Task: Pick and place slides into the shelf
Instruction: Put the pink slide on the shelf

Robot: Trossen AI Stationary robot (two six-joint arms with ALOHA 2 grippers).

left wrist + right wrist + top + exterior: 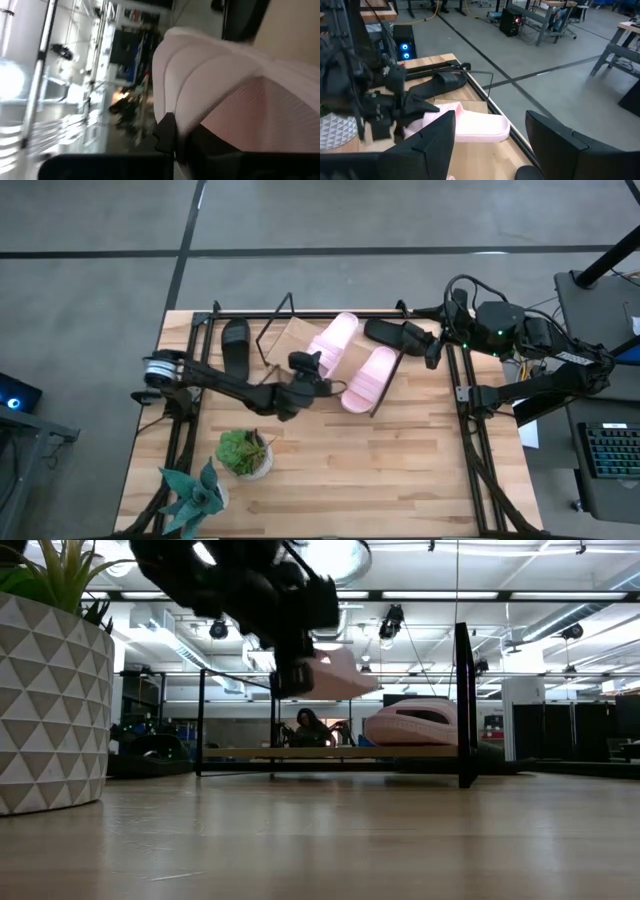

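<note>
At centre frame in the overhead view, the left gripper (312, 370) is clamped on the toe end of a pale pink slide (334, 341), which runs up and to the right from the fingers over the shelf (288, 336). From table height the same sandal (335, 673) hangs tilted in the dark fingers (292, 675), raised clear of the light-wood board (330, 752) below it. The left wrist camera shows the ribbed pink foam (220, 75) filling much of the right half of the frame, with one dark finger (167, 131) pressed against its edge.

Just to the right of the held sandal, the second pink slide (369, 377) lies across the shelf's right-hand edge; in the low view it sits at the right end of the board (415, 724). One black slide (236, 346) lies on the tabletop (400, 470) at the left of the shelf's thin black wire frame, the other black slide (398, 335) at the upper right, beside the frame.

Over the table's upper right edge the right gripper (434, 347) hovers by that black slide, its two fingers (432, 145) partly open and holding nothing. Two potted plants (244, 453) stand at the lower left of the table.
</note>
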